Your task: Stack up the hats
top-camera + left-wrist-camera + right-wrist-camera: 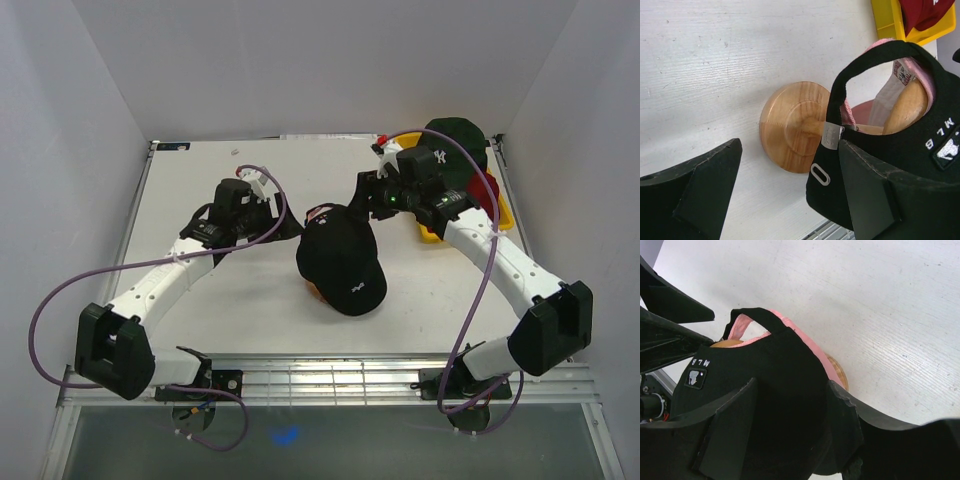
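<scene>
Table (200,310): stack site at centre, both arms reaching in from either side of it

Black hat (342,262) sits on the wooden stand (790,125), over the pink hat (800,335). Long axis runs near to far: brim toward the arm bases, rear strap toward both pincers

Yellow bin (505,215) at far right holds the red hat (487,190) and dark green hat (458,140), just behind the right arm's wrist, well apart from the left arm

Right gripper (792,385): jaws part spread, straddling the black crown's rear; firm pinch not confirmed

Left gripper (790,150): wide open, holding nothing, one finger just beside the strap buckle

Judgement: right arm nearer the bin; its own cable and forearm crowd that reach
</scene>
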